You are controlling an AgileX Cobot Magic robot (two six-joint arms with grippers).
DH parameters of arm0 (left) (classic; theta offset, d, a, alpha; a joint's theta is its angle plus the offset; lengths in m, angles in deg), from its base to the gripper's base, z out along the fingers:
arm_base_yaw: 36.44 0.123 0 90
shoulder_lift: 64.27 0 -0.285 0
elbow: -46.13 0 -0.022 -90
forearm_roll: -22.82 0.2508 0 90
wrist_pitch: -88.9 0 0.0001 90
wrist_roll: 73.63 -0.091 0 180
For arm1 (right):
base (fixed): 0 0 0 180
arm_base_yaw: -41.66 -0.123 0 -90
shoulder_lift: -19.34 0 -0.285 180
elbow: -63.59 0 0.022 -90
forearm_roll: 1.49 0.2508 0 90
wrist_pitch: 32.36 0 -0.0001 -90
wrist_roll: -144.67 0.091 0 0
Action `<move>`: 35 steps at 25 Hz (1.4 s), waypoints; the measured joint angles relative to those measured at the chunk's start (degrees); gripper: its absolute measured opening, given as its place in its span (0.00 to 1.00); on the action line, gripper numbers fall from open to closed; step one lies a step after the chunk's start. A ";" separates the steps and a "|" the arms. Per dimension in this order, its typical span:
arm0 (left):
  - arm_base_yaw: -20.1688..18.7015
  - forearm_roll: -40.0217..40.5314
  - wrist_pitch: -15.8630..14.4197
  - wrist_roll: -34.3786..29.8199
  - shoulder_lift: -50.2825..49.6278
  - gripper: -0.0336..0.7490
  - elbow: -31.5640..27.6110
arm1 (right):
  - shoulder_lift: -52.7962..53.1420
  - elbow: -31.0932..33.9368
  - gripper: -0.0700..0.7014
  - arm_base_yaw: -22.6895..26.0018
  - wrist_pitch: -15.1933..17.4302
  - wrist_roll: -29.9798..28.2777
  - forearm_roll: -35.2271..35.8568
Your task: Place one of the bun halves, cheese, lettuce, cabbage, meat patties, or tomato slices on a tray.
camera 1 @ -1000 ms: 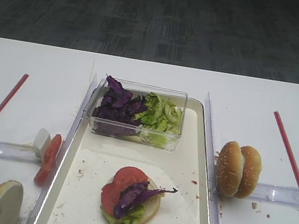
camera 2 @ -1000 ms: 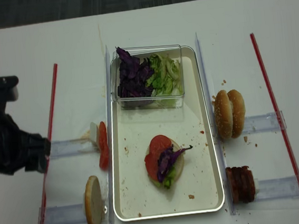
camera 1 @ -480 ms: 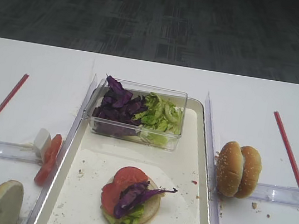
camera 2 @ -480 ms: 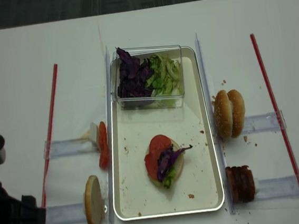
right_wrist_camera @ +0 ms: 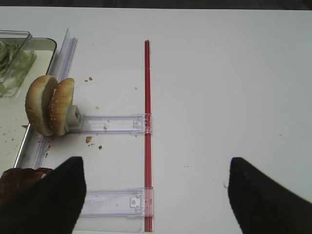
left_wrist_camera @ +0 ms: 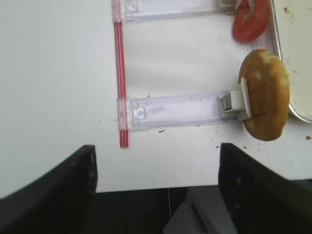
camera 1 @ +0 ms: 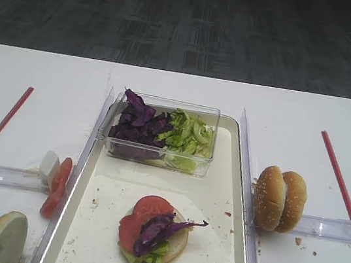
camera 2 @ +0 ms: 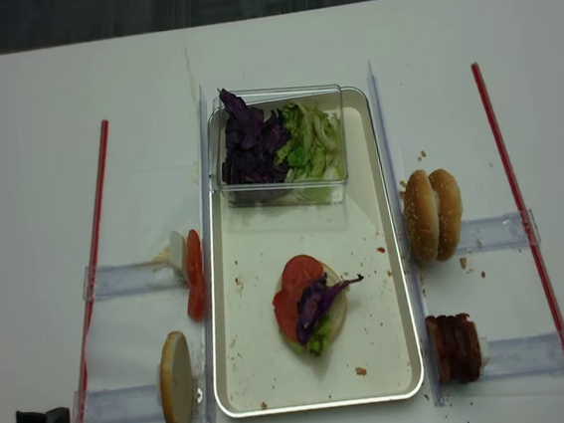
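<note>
On the cream tray (camera 2: pixel 367 163) (camera 1: pixel 221 178) lies a bun half stacked with lettuce, a tomato slice (camera 2: pixel 293 275) and a purple cabbage strip (camera 2: pixel 315 298) (camera 1: pixel 158 228) on top. Left of the tray stand tomato slices (camera 2: pixel 195 275) (left_wrist_camera: pixel 251 22) and a bun half (camera 2: pixel 176 382) (left_wrist_camera: pixel 263 95) in clear holders. To the tray's right are two more bun halves (camera 2: pixel 434 214) (right_wrist_camera: pixel 48 105) and the meat patties (camera 2: pixel 455 348). My left gripper (left_wrist_camera: pixel 156 190) hangs open over the table's front edge, left of the bun half. Open and holding nothing, my right gripper (right_wrist_camera: pixel 156 195) hovers over the red strip. No cheese shows.
A clear plastic box (camera 2: pixel 286 196) with cabbage and lettuce sits at the tray's far end. Red strips (camera 2: pixel 97 259) (camera 2: pixel 523 218) and clear rails (camera 2: pixel 119 279) (camera 2: pixel 494 231) lie on the white table either side. Crumbs are scattered on the tray and by the right buns.
My left arm has drawn back toward the front-left corner of the overhead view and is nearly out of it. The food has not moved.
</note>
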 joint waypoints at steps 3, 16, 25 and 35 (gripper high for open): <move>0.00 0.00 -0.10 0.00 4.32 0.70 0.00 | 0.00 0.00 0.90 0.00 0.00 0.00 0.00; 0.00 -0.09 -1.24 -0.10 25.15 0.70 0.00 | 0.00 0.00 0.90 0.00 0.00 0.00 0.00; 0.00 -0.09 -1.24 -0.10 25.24 0.68 0.00 | 0.00 0.00 0.90 0.00 0.00 0.00 0.00; 0.00 -0.09 -1.24 -0.10 25.24 0.67 0.00 | 0.00 0.00 0.90 0.00 0.00 0.19 0.00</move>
